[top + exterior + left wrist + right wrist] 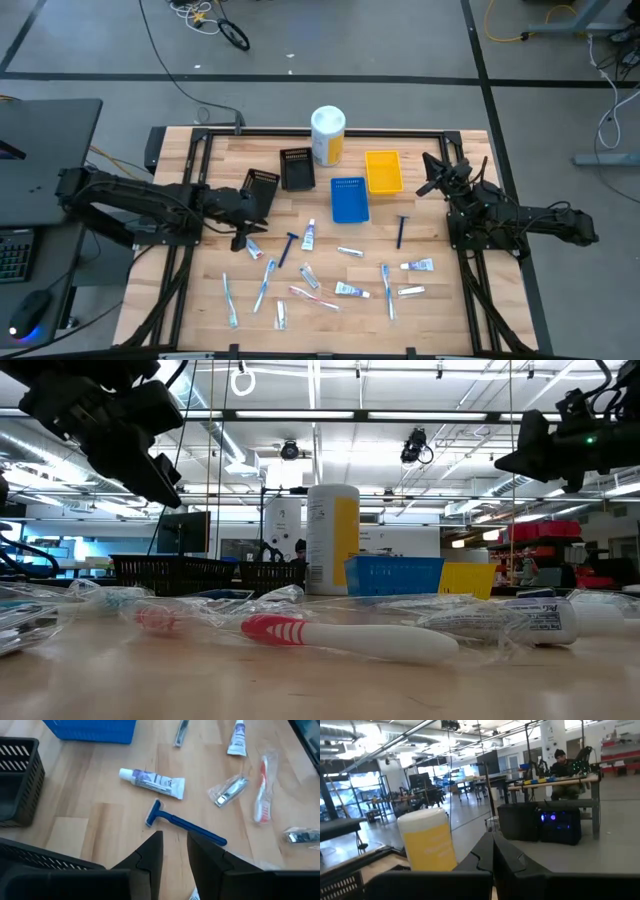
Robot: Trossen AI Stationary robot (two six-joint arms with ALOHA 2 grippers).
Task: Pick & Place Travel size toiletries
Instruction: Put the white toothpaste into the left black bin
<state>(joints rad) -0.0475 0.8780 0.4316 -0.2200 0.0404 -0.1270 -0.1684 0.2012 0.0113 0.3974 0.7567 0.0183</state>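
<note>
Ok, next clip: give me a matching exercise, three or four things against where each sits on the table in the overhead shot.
Things:
1. canister
2. yellow tray
3. blue tray
4. left gripper

Places:
A. right of the blue tray
B. far edge, middle
C. over the toiletries, left of centre
D. centre, beside the yellow tray

Pairs: 1-B, 2-A, 3-D, 4-C

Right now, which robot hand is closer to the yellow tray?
Right. The right gripper sits just beside the yellow tray; the left gripper hangs far across the table, over the toiletries.
</note>
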